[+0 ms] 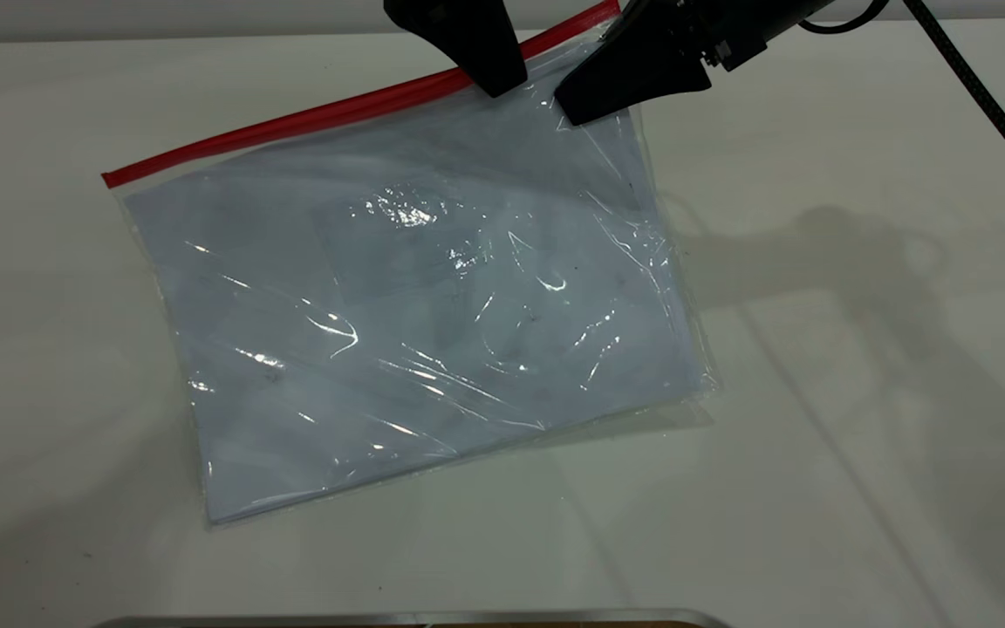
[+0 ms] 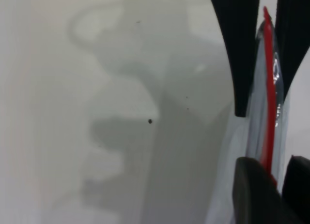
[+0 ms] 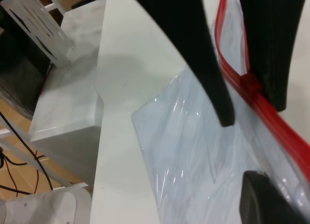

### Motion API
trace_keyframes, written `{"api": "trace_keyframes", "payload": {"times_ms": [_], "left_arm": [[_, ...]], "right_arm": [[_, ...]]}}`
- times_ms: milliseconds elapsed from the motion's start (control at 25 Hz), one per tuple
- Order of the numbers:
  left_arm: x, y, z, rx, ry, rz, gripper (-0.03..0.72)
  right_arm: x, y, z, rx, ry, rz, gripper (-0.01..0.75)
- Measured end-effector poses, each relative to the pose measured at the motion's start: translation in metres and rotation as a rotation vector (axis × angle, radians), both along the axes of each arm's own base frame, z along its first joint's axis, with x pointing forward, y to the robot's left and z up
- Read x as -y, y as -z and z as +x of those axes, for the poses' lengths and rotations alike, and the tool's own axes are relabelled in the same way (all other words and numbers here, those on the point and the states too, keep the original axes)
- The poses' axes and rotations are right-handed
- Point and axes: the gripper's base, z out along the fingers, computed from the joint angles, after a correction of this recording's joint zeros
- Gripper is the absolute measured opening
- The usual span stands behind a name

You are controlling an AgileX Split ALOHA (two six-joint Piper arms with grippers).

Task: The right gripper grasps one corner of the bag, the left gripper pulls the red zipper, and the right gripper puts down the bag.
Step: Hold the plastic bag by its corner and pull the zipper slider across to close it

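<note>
The bag point(image 1: 415, 323) is held up above the white table point(image 1: 860, 392), its near edge toward the camera and the red zipper point(image 1: 293, 122) running along its far long edge. White sheets point(image 1: 380, 349) are seen through the clear plastic. At the far end of the bag, the left gripper point(image 1: 502, 83) is poised over the zipper, and in its wrist view the red strip point(image 2: 269, 103) is seen between the two spread fingers point(image 2: 240, 64), which are not pressed onto it. Just beside it, toward the bag's far corner point(image 1: 607, 13), the right gripper point(image 1: 568, 105) is angled down onto the plastic; in its wrist view the zipper point(image 3: 271, 112) and the slider tab point(image 3: 249, 82) are seen between the black fingers point(image 3: 203, 59), and this gripper holds the plastic pinched. A braided cable point(image 1: 982, 96) trails beyond the bag.
</note>
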Motion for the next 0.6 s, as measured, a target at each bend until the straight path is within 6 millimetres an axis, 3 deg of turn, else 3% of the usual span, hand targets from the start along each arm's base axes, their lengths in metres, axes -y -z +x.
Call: {"api": "trace_keyframes", "payload": {"times_ms": [280, 600], "left_arm": [[-0.0002, -0.0001, 0.0008, 0.006, -0.004, -0.001, 0.080], [-0.0002, -0.0001, 0.0010, 0.008, -0.005, -0.002, 0.052]], "right_arm": [[0.0004, -0.0001, 0.0000, -0.001, 0.000, 0.001, 0.033], [0.0004, -0.0001, 0.0000, -0.002, 0.000, 0.001, 0.033]]}}
